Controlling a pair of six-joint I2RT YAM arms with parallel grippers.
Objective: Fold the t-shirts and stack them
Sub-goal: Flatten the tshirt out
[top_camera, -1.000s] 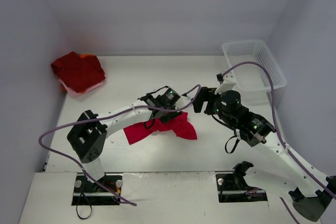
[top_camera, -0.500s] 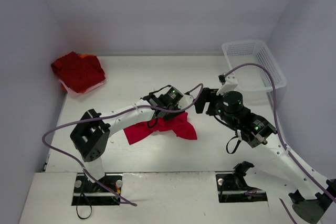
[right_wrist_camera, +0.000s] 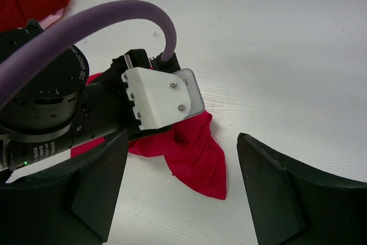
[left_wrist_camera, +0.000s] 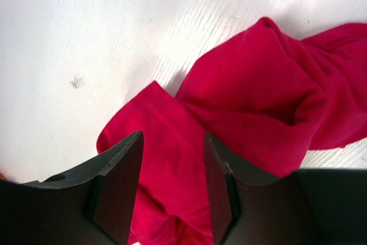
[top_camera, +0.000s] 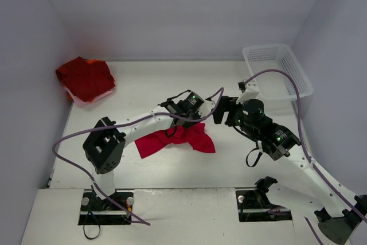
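Cloth of one crumpled red t-shirt (top_camera: pixel 179 140) lies mid-way across the desk (top_camera: pixel 149 87), partly hidden beneath the left gripper (left_wrist_camera: pixel 172 142), whose jaws stand apart over it. Nearby the right gripper (right_wrist_camera: pixel 182 137) gapes empty. The folded t-shirts (top_camera: pixel 85 77) sit far left.

White table (top_camera: pixel 149 84), crumpled red t-shirt (top_camera: pixel 153 144), folded red pile (top_camera: pixel 85 77), white basket (top_camera: pixel 276 66)

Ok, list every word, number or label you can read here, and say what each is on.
"J4340P-2EC": white print on the black motor of the left arm, in the right wrist view; the start of it is not legible.
Small white print lower on the same motor: too small to read.
Shirt, folded pile, basket: no text visible.
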